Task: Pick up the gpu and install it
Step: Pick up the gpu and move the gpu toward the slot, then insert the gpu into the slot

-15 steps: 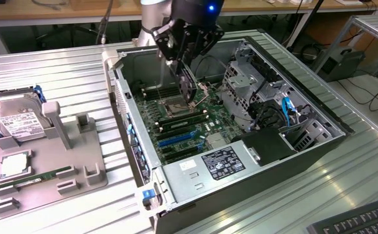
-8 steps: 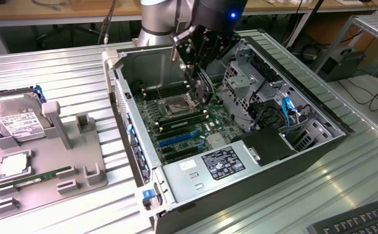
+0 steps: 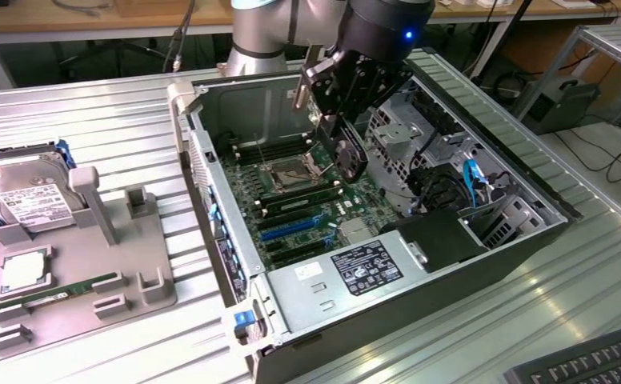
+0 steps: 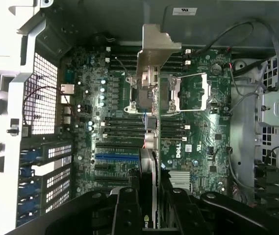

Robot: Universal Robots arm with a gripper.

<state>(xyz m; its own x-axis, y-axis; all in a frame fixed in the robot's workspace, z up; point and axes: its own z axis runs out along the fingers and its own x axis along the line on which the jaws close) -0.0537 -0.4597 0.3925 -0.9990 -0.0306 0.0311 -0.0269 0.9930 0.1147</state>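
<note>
My gripper hangs over the open computer case, shut on the gpu. The dark card points down toward the motherboard and floats above it, close to the CPU socket. In the wrist view the gpu is edge-on, with its silver end bracket at the far end. My gripper clamps it between two black fingers. The blue expansion slots lie on the board to one side of the card's edge.
A grey holder tray on the exterior view's left carries a silver hard drive, a CPU and a green RAM stick. The power supply fills the case's near end. A keyboard lies at the lower right.
</note>
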